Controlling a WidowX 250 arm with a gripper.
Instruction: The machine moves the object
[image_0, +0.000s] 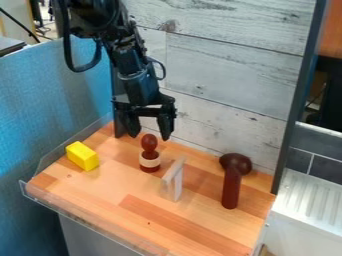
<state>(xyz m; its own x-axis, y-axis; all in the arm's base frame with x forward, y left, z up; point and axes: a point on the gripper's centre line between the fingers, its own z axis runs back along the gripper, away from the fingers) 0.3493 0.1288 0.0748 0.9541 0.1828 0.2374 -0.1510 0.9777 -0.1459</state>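
The block (82, 156) is yellow, the peg-shaped thing (149, 154) dark reddish-brown (with a pale cream band).

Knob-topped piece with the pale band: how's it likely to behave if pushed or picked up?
The knob-topped piece is probably stiff; it looks like solid wood. Pushed near the top, it may slide rather than tip, since it stands upright on a wide base. The rounded knob could slip in the claw; the straighter banded body looks a safer grip.

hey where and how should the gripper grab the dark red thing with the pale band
Probably by its round knob, with the gripper coming straight down and closing on either side. The dark red piece stands upright, and the knob narrows to a neck beneath.
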